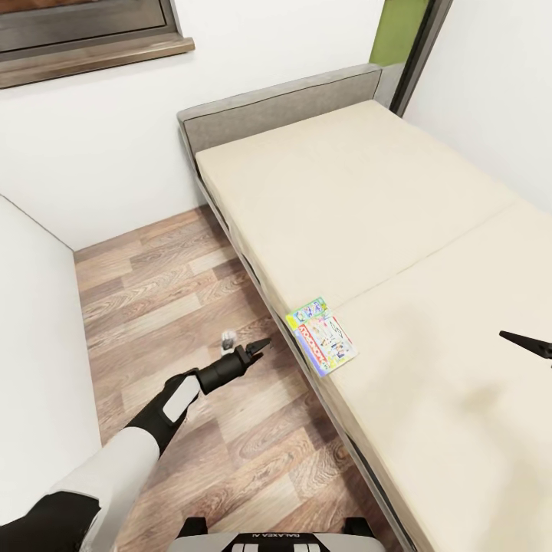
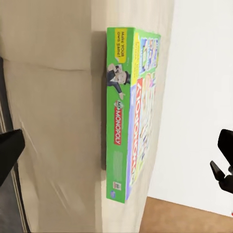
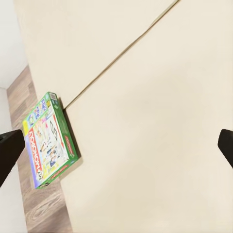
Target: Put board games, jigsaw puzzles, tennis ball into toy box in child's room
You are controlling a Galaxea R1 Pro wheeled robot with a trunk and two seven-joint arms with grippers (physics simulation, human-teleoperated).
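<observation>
Monopoly box (image 1: 322, 336) overhangs bed (image 1: 399, 230) edge, left pincer (image 1: 257, 349) beside.

Head camera looks down over the bed (image 1: 399, 230); both wrist cameras, seemingly nearer, share its Monopoly box (image 2: 128, 116).

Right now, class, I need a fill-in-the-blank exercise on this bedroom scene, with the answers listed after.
1. The Monopoly box lies on the ____.
2. Its green side shows the printed word ____.
3. The left end effector hangs over the ____ floor.
4. The box lies at the mattress ____.

Answers: bed; Monopoly; wooden; edge
</observation>
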